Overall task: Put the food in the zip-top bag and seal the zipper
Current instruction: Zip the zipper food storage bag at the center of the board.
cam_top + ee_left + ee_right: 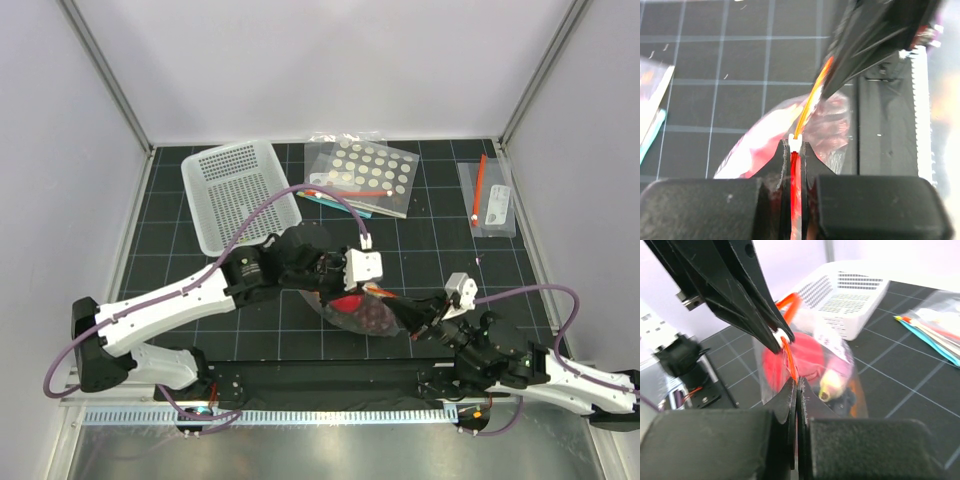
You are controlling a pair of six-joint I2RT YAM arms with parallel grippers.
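The zip-top bag (362,312) sits close to the middle of the counter's (200,290) near edge, between the two arms. Its zipper (808,105) is stretched as a straight orange line from one tool to the other. The zipper's long axis runs roughly along the near edge, with its right end a little closer to that edge. The left tool (796,149) is clamped on the zipper's white slider, part-way along the strip, jaws pressed together. The right tool (797,386) is pinched shut on the strip at one end. Inside the crinkled plastic a red apple (349,303) and dark grapes (377,319) show. A white basket (240,195) and a dotted bag (362,175) lie toward the far edge.
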